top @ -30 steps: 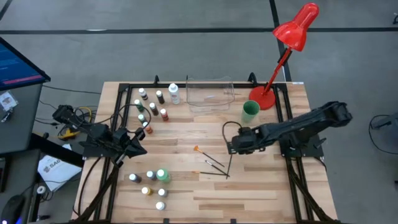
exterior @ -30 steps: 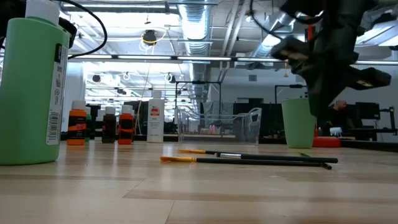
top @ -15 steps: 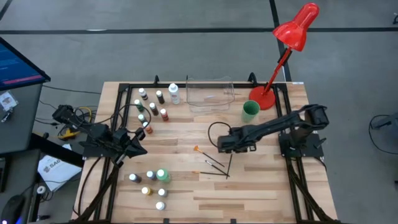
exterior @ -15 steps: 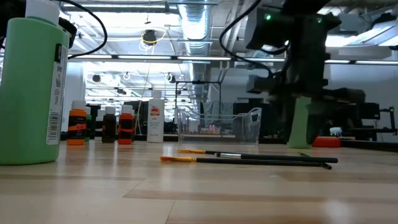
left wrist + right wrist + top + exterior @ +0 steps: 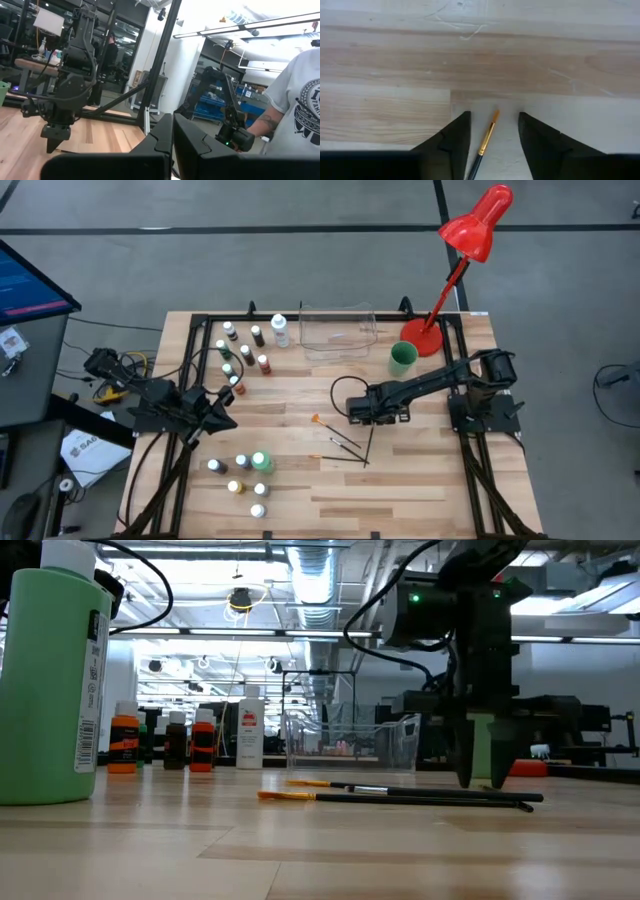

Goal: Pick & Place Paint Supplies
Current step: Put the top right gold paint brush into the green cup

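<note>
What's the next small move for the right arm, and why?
Probably lower a little, then close. The right gripper stands low over the table, jaws open, straddling the orange-tipped brush, which still lies flat and ungripped between them.

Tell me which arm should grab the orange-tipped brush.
Right. The right gripper hangs open just over the orange-tipped brush, fingers straddling it. The left gripper sits shut near the table's left edge.
</note>
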You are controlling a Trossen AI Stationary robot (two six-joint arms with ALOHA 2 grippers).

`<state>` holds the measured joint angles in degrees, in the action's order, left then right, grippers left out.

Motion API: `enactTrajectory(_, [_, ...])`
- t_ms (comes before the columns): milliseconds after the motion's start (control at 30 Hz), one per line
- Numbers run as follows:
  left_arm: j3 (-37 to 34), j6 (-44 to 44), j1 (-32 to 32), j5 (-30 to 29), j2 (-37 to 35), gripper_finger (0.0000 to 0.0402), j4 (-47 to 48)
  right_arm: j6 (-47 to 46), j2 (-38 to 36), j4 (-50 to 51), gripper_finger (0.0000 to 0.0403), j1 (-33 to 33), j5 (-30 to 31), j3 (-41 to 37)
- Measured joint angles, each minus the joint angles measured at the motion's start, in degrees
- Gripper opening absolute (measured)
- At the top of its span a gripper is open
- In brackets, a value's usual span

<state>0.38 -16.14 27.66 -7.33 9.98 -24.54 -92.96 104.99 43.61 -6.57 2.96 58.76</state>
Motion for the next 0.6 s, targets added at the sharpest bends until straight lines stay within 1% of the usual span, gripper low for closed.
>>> enactTrajectory(233, [-0.01,0.0,0.02,-0.05,0.0,0.0002,-0.04,0.25,-0.34,0.45,0.0053,0.37,-0.06,-0.17])
enactTrajectory(333, [0.0,0.0,0.02,-0.04,0.0,0.0002,-0.05,1.19,-0.26,0.53,0.0023,0.39,-0.04,-0.17])
enactTrajectory(433, [0.0,0.0,0.01,-0.05,0.0,0.0002,-0.05,1.49,-0.02,0.79,0.0009,0.39,-0.01,-0.15])
enactTrajectory(600, [0.0,0.01,0.01,-0.07,0.0,0.0002,-0.06,3.17,0.0,0.92,0.0006,0.82,0.04,-0.15])
